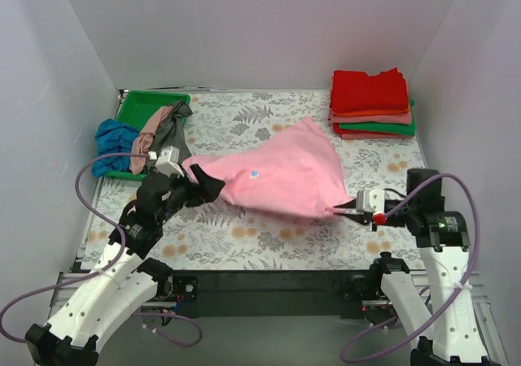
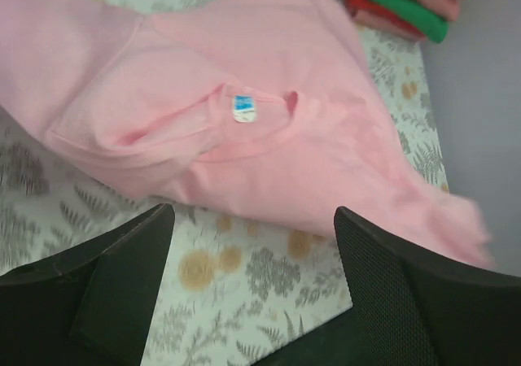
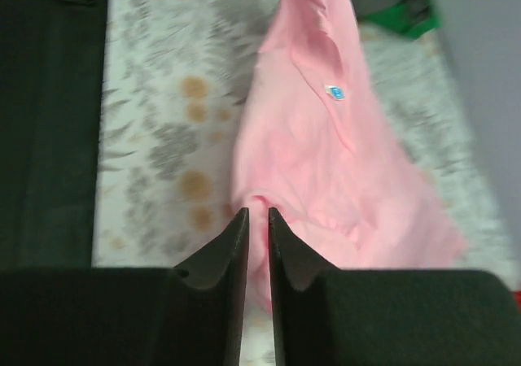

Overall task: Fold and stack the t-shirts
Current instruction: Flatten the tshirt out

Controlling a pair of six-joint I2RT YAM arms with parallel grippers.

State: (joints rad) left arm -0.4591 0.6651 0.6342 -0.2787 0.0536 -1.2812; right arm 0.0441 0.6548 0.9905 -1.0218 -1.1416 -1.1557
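Observation:
A light pink t-shirt (image 1: 281, 175) with a small blue neck label is spread out, partly in the air, over the middle of the floral table. It also shows in the left wrist view (image 2: 269, 122) and the right wrist view (image 3: 326, 163). My right gripper (image 1: 340, 212) is shut on the shirt's near right edge, with pink cloth pinched between its fingers (image 3: 230, 244). My left gripper (image 1: 205, 183) is open and empty at the shirt's left end, its fingers (image 2: 122, 260) above bare table. A stack of folded red, salmon and green t-shirts (image 1: 371, 104) sits at the far right corner.
A bright green tray (image 1: 140, 107) at the far left holds crumpled salmon and grey shirts (image 1: 163, 128). A blue shirt (image 1: 110, 142) hangs over the tray's left side. White walls enclose the table on three sides.

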